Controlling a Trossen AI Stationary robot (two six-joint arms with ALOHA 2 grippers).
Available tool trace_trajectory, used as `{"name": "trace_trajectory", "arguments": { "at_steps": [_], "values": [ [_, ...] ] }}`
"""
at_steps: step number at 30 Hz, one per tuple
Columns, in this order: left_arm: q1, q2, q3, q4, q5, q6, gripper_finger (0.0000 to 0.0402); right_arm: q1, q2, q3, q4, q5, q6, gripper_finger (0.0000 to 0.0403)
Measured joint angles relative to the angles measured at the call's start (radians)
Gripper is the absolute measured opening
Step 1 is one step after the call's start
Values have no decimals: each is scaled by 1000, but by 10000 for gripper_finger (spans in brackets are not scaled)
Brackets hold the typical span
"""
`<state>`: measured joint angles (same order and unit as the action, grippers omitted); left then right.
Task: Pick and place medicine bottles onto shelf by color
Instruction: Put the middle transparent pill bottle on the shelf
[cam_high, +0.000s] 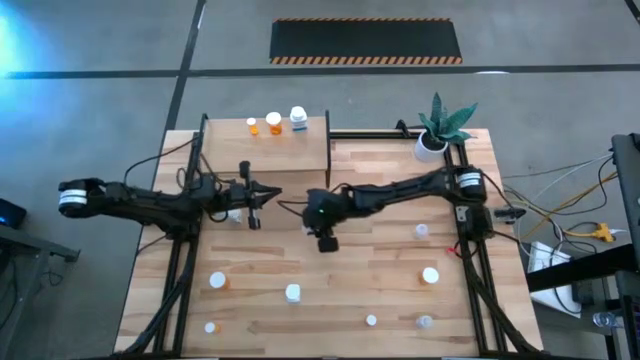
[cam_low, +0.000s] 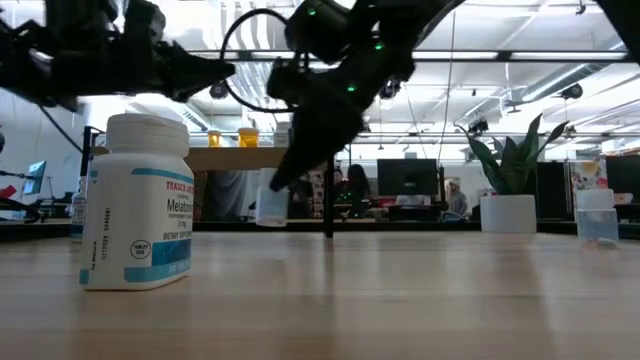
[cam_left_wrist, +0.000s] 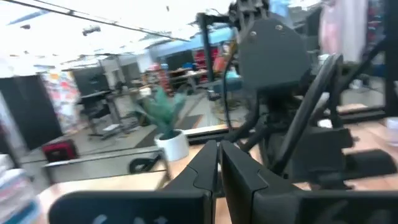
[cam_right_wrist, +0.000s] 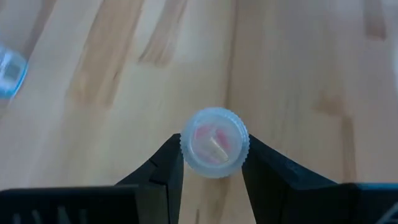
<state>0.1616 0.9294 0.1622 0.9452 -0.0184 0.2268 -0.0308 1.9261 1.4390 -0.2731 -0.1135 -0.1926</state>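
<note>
1. The right arm reaches from its base at the surface's (cam_high: 380, 300) 3 o'clock edge toward the centre, forearm nearly level, wrist bent down.
2. The right tool (cam_right_wrist: 214, 163) points down at a slant; its two fingers (cam_right_wrist: 163, 169) press either side of a small clear bottle (cam_right_wrist: 214, 142) with a ribbed cap, holding it. In the low view that bottle (cam_low: 272, 207) hangs just above the wood, below the dark wrist.
3. The left arm stretches from 9 o'clock toward the centre, roughly level, and is still moving; the left tool (cam_left_wrist: 219, 163) has its fingers pressed together, with nothing between them.
4. The shelf (cam_high: 268, 150) stands at 11 o'clock on the surface. On it sit two orange bottles (cam_high: 273, 123) and one white bottle (cam_high: 298, 118).
5. Other bottles are scattered over the half of the surface toward 6 o'clock: an orange one (cam_high: 217, 281) at 8 o'clock, a white one (cam_high: 292, 292) near 6 o'clock, clear ones (cam_high: 430, 274) toward 4 o'clock.
6. A potted plant (cam_high: 440, 125) stands at 1 o'clock.
</note>
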Motion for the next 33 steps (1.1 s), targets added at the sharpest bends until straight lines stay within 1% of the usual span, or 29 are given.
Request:
{"name": "trace_trajectory", "arguments": {
  "at_steps": [4, 7, 12, 18, 27, 33],
  "values": [
    [0, -112, -53, 2, -15, 0, 2, -36, 65, 78, -3, -3, 36, 120],
    [0, -177, -67, -26, -15, -3, 2, -55, 109, 134, -14, 0, 46, 121],
    [0, -233, -73, -95, -15, -4, 2, -68, 159, 192, -38, -7, 50, 121],
    [0, -236, -73, -118, -14, -5, 2, -78, 185, 213, -43, 2, 60, 134],
    [0, -217, -73, -116, -18, -3, 2, -79, 181, 210, -43, 10, 88, 199],
    [0, -217, -73, -118, -18, -3, 2, -79, 146, 210, -37, 11, 55, 224]
  ]
}}
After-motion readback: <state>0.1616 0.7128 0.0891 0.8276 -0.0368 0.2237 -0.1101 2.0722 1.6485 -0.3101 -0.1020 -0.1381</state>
